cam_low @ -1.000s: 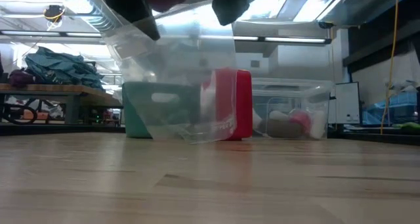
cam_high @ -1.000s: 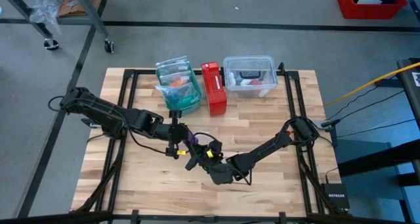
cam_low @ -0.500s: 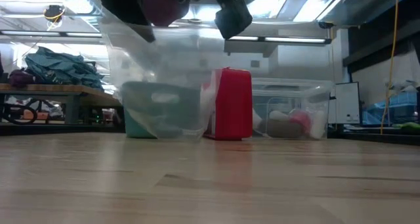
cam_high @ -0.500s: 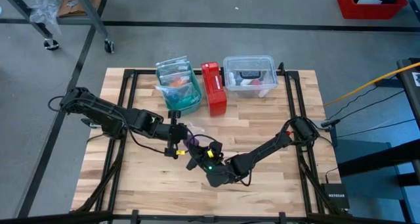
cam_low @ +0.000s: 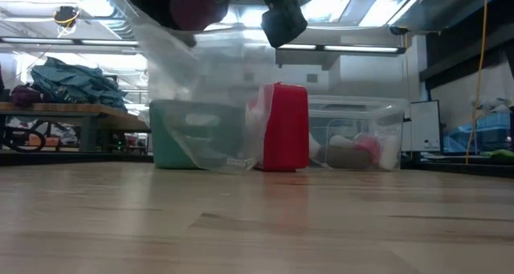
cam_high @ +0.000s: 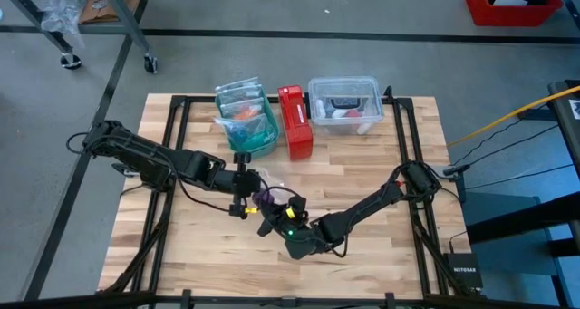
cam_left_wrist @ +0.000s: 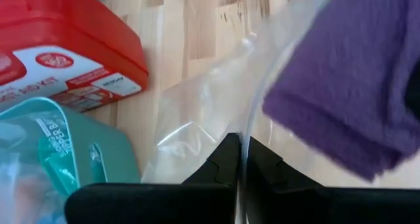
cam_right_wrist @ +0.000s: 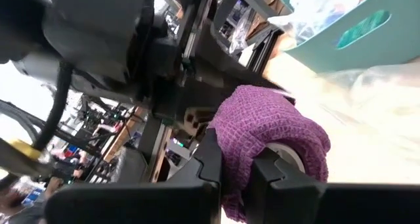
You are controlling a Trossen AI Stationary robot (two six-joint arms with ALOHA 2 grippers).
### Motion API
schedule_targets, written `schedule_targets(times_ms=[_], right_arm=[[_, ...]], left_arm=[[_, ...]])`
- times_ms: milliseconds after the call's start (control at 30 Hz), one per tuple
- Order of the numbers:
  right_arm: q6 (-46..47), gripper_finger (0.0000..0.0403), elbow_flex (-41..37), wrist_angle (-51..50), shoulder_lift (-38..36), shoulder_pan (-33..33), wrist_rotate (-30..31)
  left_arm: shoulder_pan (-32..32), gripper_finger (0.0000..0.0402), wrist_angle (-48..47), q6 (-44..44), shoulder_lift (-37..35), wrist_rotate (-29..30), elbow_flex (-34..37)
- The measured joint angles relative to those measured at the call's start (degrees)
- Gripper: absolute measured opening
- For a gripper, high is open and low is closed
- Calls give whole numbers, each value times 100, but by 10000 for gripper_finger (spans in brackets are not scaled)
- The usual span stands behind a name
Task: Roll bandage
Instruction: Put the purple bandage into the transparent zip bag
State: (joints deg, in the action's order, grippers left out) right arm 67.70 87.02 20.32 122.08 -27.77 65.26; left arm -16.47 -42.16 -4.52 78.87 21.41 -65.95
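Above mid-table, right gripper [cam_right_wrist: 236, 168] jaws clamp bandage [cam_right_wrist: 269, 142].

Bright overhead strips glare above the red box [cam_low: 283, 128] in the low view; the nearby bag [cam_low: 205, 105] looks blurred.

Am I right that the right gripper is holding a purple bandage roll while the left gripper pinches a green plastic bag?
Not quite: the bag is clear, not green, as the low view shows. The right gripper does hold the purple bandage roll, and the left gripper does pinch the bag.
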Motion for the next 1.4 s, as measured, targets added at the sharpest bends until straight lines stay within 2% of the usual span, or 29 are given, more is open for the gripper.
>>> schedule_targets(times_ms=[100,267,367,833,1067,1400], right_arm=[[24,27,0,-53,0,0,-37],[700,26,0,-602,0,-43,-27],[1001,26,0,-830,0,-80,187],[1206,26,0,-944,0,15,219],[1203,26,0,-958,-9,144,19],[1202,26,0,-1119,-9,144,120]], left_arm=[[0,0,78,-2,0,0,-3],[-7,0,80,-62,0,-1,-3],[-15,0,36,-138,0,-1,-3],[-166,0,136,-561,0,5,-3],[-401,0,83,-559,0,95,-1],[-413,0,50,-560,0,36,-1]])
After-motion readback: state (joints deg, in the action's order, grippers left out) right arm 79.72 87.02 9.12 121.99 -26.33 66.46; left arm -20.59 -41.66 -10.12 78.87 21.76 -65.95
